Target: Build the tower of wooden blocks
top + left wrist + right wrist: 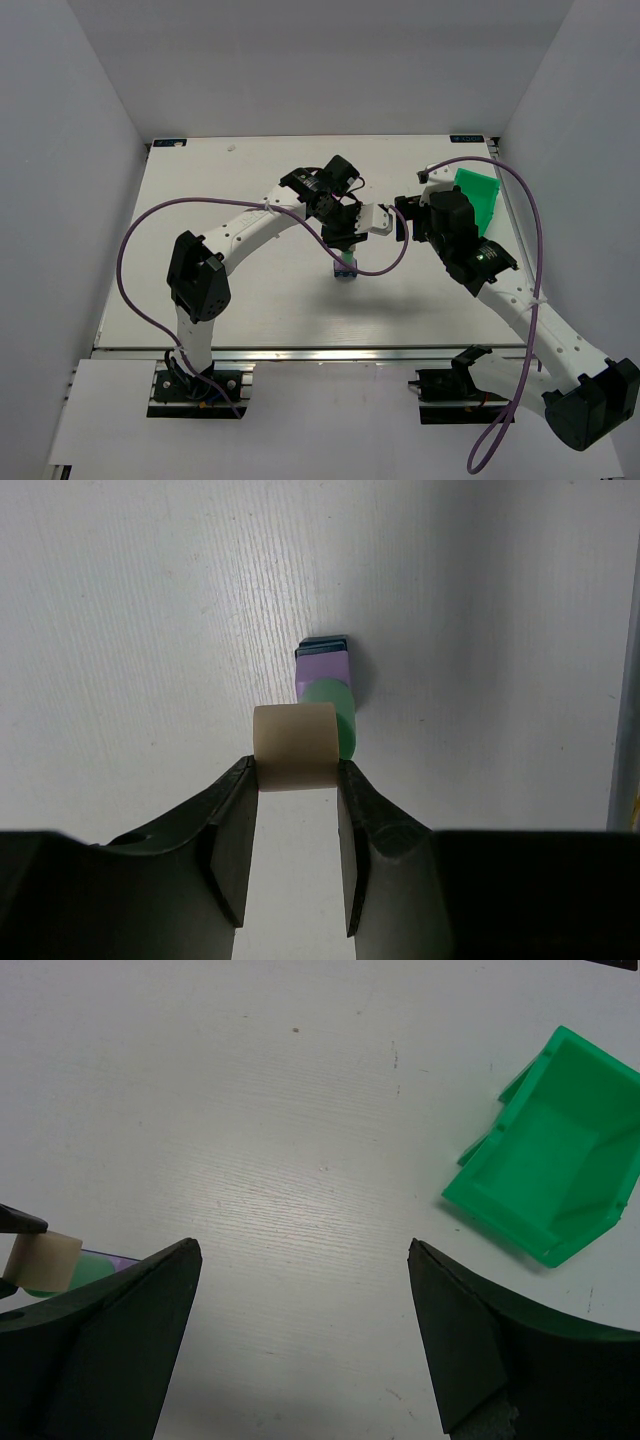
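Gripping cream block point(294, 747), left tool point(295, 772), bin point(545, 1160) apart

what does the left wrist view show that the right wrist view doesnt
Only the left wrist view: the dark blue block under the lilac block, and the left claw seen whole, shut on the cream block over the mint green block; whether those two touch is unclear. Only the right wrist view: the green bin and the right claw, open and holding nothing. Both: the cream block in the left claw, some mint green and lilac, and the white table.
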`<action>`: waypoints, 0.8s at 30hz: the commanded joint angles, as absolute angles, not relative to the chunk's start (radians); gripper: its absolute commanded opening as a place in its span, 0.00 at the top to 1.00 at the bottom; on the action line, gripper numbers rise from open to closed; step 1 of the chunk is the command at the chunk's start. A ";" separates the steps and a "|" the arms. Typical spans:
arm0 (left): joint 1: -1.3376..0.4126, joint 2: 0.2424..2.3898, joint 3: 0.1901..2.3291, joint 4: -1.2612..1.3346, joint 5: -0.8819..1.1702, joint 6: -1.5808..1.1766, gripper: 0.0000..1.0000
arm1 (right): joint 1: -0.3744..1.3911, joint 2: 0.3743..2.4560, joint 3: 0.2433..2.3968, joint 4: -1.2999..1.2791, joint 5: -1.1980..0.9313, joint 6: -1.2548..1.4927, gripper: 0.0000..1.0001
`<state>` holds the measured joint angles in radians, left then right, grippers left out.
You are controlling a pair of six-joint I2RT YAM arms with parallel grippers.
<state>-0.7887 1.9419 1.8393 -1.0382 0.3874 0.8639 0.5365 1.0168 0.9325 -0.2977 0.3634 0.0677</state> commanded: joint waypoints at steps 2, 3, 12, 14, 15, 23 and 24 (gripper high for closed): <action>-0.793 1.870 1.838 -1.035 0.396 0.871 0.73 | 0.532 1.022 0.927 -0.273 0.356 0.058 0.11; -0.793 1.867 1.835 -1.034 0.396 0.871 0.72 | 0.532 1.023 0.927 -0.273 0.356 0.058 0.11; -0.793 1.864 1.832 -1.043 0.396 0.877 0.72 | 0.532 1.025 0.928 -0.273 0.351 0.058 0.11; -0.793 1.865 1.833 -1.048 0.397 0.877 0.72 | 0.532 1.026 0.930 -0.273 0.353 0.058 0.11; -0.793 1.868 1.830 -1.046 0.396 0.877 0.72 | 0.532 1.028 0.930 -0.275 0.353 0.058 0.11; -0.793 1.871 1.816 -1.039 0.379 0.876 0.72 | 0.532 1.029 0.930 -0.276 0.356 0.058 0.11; -0.793 1.870 1.816 -1.039 0.379 0.876 0.72 | 0.532 1.031 0.931 -0.276 0.356 0.058 0.11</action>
